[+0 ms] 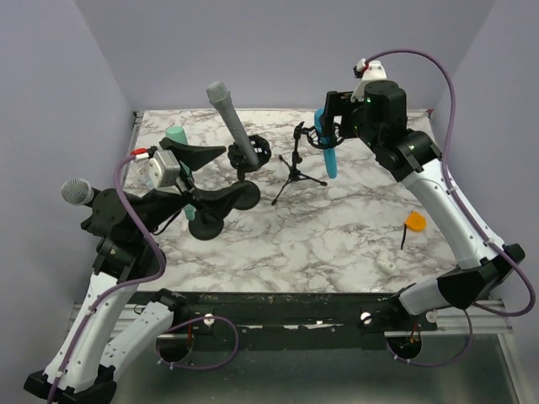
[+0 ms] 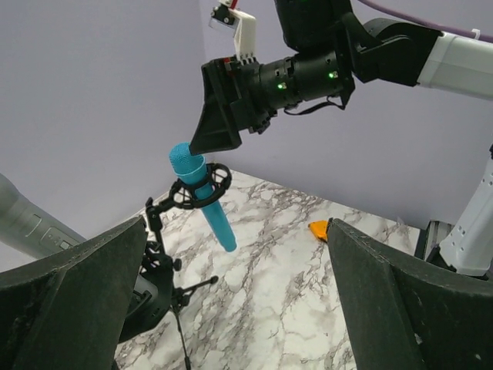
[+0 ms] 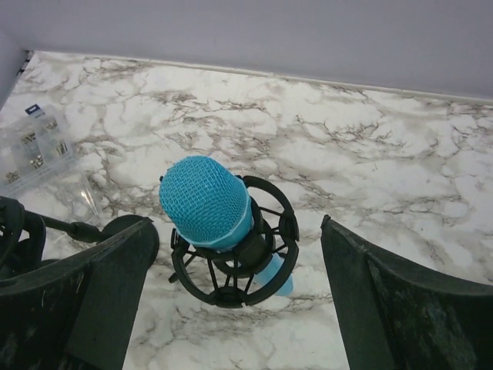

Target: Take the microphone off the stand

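Step in hand: approach for the grasp. Right claw (image 3: 235, 231) open, jaws either side of the blue microphone (image 3: 204, 200) at its mesh head, apparently not touching. It sits tilted in the shock mount (image 3: 286, 223) of the tripod stand (image 1: 295, 175), at 1 o'clock on the desk (image 1: 354, 236). Next I'd lower, close, and draw it out along its axis. Left claw (image 2: 235, 254) open, empty.

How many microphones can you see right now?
4: a blue microphone in the tripod mount, a grey microphone in the centre stand, a mesh-headed one beside the left arm, a mint-green one behind the left claw. Others may be hidden.

Free space lies either side of the blue microphone (image 3: 206, 202); the ring mount (image 3: 289, 227) encircles its body.
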`<state>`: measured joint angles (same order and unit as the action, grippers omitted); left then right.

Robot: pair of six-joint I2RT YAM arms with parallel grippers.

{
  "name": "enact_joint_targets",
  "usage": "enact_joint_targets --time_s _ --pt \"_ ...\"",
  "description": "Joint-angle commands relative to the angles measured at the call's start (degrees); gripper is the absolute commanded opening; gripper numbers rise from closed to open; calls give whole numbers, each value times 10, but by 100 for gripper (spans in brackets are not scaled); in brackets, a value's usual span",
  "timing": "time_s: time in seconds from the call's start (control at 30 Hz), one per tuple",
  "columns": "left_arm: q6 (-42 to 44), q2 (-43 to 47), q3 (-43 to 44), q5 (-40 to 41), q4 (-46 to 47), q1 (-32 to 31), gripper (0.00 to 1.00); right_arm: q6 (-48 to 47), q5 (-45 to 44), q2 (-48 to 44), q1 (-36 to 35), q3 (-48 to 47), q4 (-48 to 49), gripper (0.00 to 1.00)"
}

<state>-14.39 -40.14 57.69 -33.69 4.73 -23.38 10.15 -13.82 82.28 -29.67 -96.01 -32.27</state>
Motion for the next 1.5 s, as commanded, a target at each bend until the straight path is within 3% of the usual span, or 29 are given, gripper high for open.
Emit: enact_joint_targets --time_s 0.0,0.57,0.77,0.93,1.2,1.47 --pt "2 -5 -8 -18 21 -2 99 -24 13 40 -3 -42 8 88" --pt "-2 -20 -12 -28 30 -2 99 -63 -13 76 -24 -26 34 59" --pt "-1 -23 -13 -34 31 -2 99 -75 -36 85 -36 -21 38 66" --pt "0 -25 -13 -32 31 -2 99 -81 -45 88 -42 -14 46 63" --pt "-1 -30 -14 -34 33 -2 99 -94 -60 100 -47 -29 45 44" --pt "0 -30 -15 -31 33 -2 99 -113 -64 115 -53 -131 16 33"
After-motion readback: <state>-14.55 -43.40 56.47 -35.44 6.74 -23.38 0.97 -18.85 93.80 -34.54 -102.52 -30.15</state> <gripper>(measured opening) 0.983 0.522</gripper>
